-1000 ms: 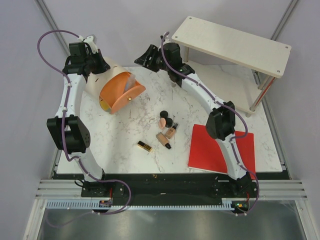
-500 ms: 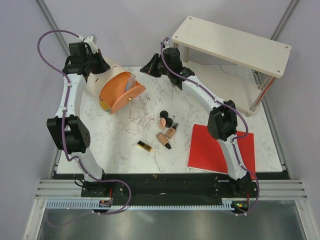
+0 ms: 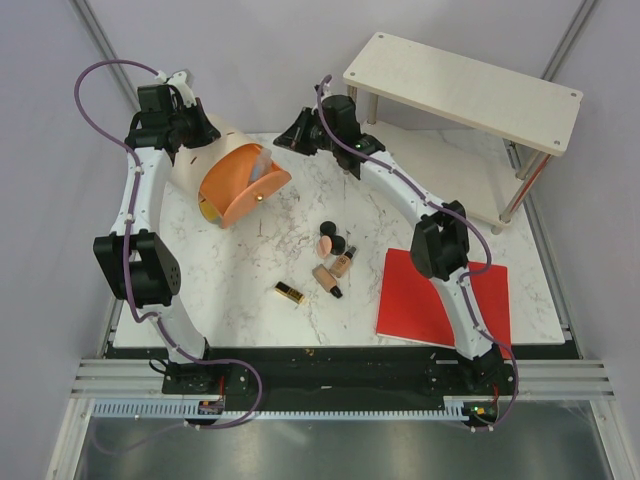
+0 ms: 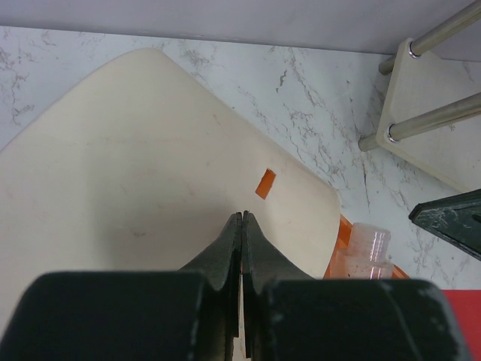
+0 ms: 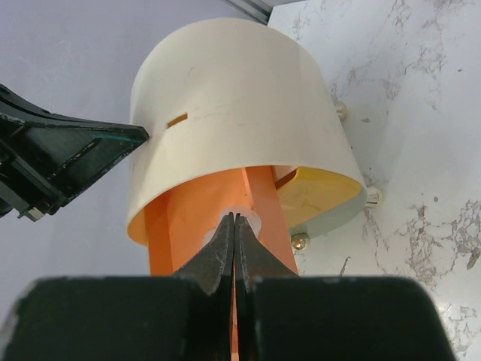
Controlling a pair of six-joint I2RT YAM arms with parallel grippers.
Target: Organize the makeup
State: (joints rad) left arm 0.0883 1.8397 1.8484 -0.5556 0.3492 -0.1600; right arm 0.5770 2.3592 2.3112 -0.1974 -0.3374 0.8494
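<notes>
The left end effector [image 4: 242,214], fingers together on nothing, hovers over the cream cover [image 4: 135,188] of the case [image 5: 225,113] at the far left corner of the tabletop [image 3: 260,270]. The right end effector [image 5: 234,218], fingers also pressed together, points at the orange lid [image 3: 245,190]. The makeup [image 3: 341,263] lies untouched mid-tabletop, so sorting looks not yet begun. Next, one arm probably needs to spread its fingers and reach there. Only the top view shows the makeup; the right wrist view best shows the case's yellow inside.
</notes>
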